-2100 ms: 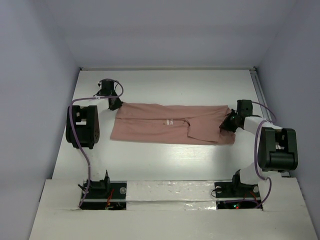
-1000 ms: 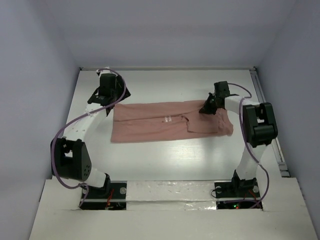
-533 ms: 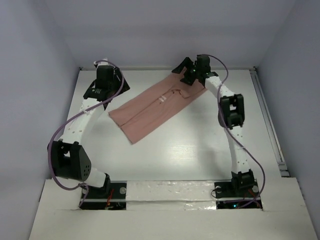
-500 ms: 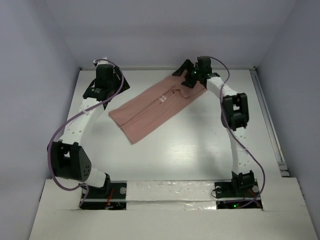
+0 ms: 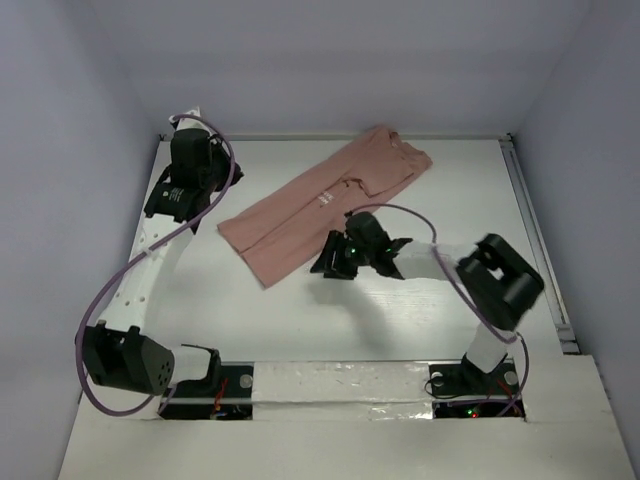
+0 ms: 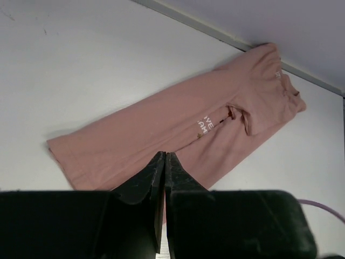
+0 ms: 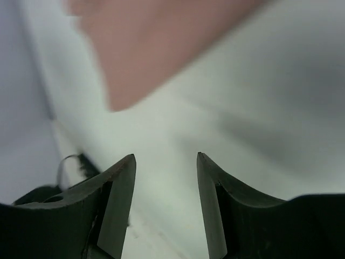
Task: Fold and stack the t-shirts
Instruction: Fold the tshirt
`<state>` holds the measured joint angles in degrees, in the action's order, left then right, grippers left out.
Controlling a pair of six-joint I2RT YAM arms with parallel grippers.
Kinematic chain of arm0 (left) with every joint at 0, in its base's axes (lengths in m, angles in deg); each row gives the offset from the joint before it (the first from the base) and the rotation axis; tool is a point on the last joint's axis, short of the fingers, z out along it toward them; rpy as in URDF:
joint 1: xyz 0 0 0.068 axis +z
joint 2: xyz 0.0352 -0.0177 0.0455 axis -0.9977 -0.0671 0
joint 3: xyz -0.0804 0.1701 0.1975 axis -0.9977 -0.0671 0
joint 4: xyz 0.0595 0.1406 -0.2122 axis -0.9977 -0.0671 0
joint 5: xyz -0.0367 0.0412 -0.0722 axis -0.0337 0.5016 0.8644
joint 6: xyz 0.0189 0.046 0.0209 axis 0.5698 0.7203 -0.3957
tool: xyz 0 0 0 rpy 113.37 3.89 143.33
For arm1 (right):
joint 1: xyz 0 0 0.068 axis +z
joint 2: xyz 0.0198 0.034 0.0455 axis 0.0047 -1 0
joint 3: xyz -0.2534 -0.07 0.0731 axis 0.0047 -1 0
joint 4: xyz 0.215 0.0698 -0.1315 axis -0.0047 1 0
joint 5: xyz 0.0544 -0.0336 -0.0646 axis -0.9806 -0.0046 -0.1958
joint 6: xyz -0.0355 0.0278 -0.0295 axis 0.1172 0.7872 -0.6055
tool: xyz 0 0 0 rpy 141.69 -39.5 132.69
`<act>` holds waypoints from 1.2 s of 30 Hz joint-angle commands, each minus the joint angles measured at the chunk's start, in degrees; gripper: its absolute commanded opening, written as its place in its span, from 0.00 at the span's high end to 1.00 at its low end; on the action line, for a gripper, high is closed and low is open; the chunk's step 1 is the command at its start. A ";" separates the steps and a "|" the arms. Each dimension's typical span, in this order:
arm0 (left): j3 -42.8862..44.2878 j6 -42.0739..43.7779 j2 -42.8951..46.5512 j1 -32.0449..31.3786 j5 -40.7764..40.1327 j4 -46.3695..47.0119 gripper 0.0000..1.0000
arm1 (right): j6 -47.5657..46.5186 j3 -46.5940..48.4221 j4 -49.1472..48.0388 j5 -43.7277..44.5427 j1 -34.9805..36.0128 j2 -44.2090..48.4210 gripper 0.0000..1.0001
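Item: dusty salmon-pink cotton t-shirt [image 5: 320, 200], a long strip, now swung diagonal on the white surface [image 5: 420, 320] and released. My left fingers [image 6: 143, 178]: pressed together, empty, off its left end. My right fingers [image 7: 116, 189]: parted, empty, beside its near edge. I judge the crosswise folds remain.

Top: high overhead, facing down at table [image 5: 400, 320]. Wrists: past jaws (right close, blurred). Shared: t-shirt [image 5: 300, 210].

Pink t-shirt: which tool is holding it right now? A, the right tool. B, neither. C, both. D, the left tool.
B: the pink t-shirt lies loose on the table, the left tool is shut on nothing and the right tool is open over bare table.
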<state>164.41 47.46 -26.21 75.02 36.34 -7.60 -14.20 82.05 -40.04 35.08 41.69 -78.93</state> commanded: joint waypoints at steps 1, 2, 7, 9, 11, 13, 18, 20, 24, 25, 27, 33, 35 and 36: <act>-0.35 0.15 3.28 0.33 1.03 -0.23 1.00 | 6.12 1.62 -1.84 6.43 0.93 -9.20 0.44; -1.48 0.07 3.89 0.33 1.38 0.20 1.00 | 6.66 3.89 -1.76 6.43 1.46 -10.72 0.44; -3.52 0.15 4.69 0.33 3.14 1.00 1.00 | 11.48 9.80 -2.02 9.67 2.78 -20.38 0.51; -3.52 0.50 3.90 0.33 3.14 1.53 1.00 | 12.29 11.03 -3.51 10.03 2.78 -24.26 0.53; -3.34 0.77 2.59 0.33 2.88 2.49 1.00 | 13.43 13.31 -2.99 10.21 2.78 -26.28 0.78; -2.99 0.94 1.36 0.33 3.49 3.02 1.00 | 12.91 12.10 -2.21 10.64 2.78 -25.94 0.91; -0.98 2.61 -7.07 -0.81 5.95 7.41 0.84 | 8.52 -3.78 2.27 11.87 2.78 -11.55 1.00; 1.13 3.93 -13.55 -1.34 8.32 9.86 0.75 | 6.76 -13.25 6.32 12.67 1.12 -2.41 1.00; 6.48 5.69 -26.48 -3.62 12.45 14.00 0.64 | 4.74 -24.53 15.19 12.84 -2.04 10.95 0.89; 7.81 5.34 -29.38 -4.50 14.90 14.79 0.61 | 3.95 -25.26 19.03 13.28 -2.66 13.07 0.80; 12.88 3.15 -37.82 -5.47 18.68 18.48 0.57 | 3.50 -25.88 23.88 15.47 -4.32 19.66 0.53; 51.00 -0.71 -68.13 -10.30 24.14 12.61 0.47 | -1.15 -22.20 35.94 16.45 -7.24 33.55 0.41; 66.43 -3.61 -79.26 -10.31 25.99 11.37 0.45 | -3.17 -19.03 38.58 16.45 -7.24 33.92 0.41; 67.40 -5.45 -80.98 -10.31 26.52 13.02 0.44 | -3.70 -18.24 38.84 16.10 -7.24 33.92 0.42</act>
<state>220.71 46.74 -102.69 65.31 58.03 4.60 -13.52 59.19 -8.07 49.78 34.41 -45.80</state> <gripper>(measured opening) 0.553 0.588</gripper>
